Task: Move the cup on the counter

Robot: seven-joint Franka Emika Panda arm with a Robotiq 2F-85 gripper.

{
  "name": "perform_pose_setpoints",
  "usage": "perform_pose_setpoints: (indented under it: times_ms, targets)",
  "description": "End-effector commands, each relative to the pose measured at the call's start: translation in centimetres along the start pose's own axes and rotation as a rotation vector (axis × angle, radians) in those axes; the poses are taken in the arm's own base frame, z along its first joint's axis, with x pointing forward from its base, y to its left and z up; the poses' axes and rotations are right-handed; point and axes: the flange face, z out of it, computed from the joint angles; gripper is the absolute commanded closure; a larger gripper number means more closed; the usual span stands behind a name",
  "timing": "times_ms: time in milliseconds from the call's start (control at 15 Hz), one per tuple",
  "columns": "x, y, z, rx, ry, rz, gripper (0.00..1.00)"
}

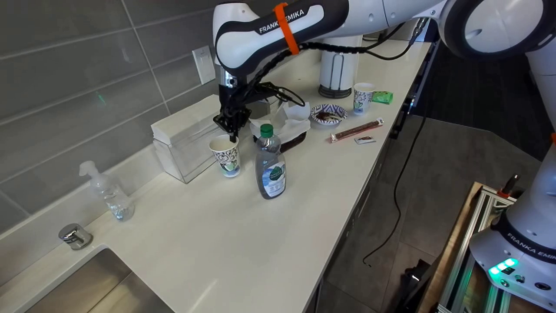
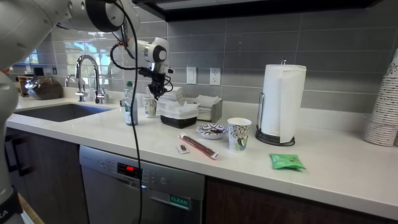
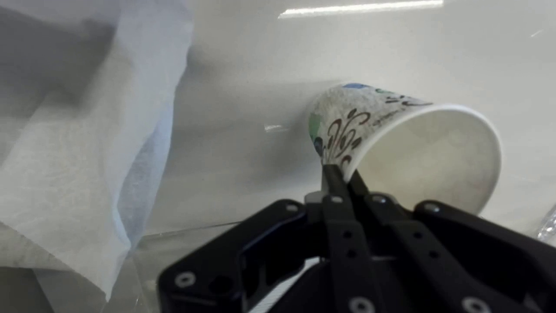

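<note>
The cup [image 1: 226, 160] is white paper with dark swirls and green-blue marks. It is near the napkin holder and the soap bottle, with its base at or close to the off-white counter [image 1: 243, 243]; I cannot tell if it is slightly raised. The cup also shows in an exterior view [image 2: 150, 107] and in the wrist view [image 3: 347, 119], with its open mouth toward the camera. My gripper [image 3: 346, 174] is shut on the cup's wall at the rim, one finger inside and one outside. The gripper [image 1: 233, 138] points down at the rim in both exterior views.
The soap bottle [image 1: 270, 167] stands beside the cup. A clear napkin holder [image 1: 191, 152] and a lined basket [image 2: 178, 121] are close by. A second cup [image 2: 238, 135], bowl [image 2: 212, 130], meat stick [image 2: 199, 146] and paper towels [image 2: 279, 102] stand farther along. The sink [image 1: 100, 282] is in the same counter.
</note>
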Motion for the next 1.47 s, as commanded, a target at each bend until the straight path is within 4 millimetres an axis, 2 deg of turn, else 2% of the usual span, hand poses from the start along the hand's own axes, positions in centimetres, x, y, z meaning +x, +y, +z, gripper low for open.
perform_pose_setpoints:
  times_ms: [0, 133, 200, 267, 333, 667, 933, 1067, 1133, 1400]
  targets:
    - [0.5, -0.2, 0.7, -0.034, 0.003, 0.011, 0.99]
    - [0.5, -0.3, 0.8, -0.028, 0.003, 0.007, 0.96]
    - [0.5, -0.4, 0.7, -0.025, 0.002, 0.006, 0.71]
    - [0.4, -0.5, 0.5, -0.025, 0.001, 0.002, 0.71]
    - [0.4, -0.6, 0.1, -0.019, 0.000, -0.001, 0.66]
    - [0.3, -1.0, -3.2, 0.018, 0.051, -0.002, 0.29]
    - [0.1, -0.1, -5.4, 0.079, 0.274, -0.114, 0.01]
    - [-0.8, 0.5, -6.3, 0.082, 0.393, -0.157, 0.00]
    - [-1.1, 0.5, -6.1, 0.082, 0.435, -0.175, 0.00]
    - [-4.6, -0.2, -6.6, 0.094, 0.540, -0.190, 0.00]
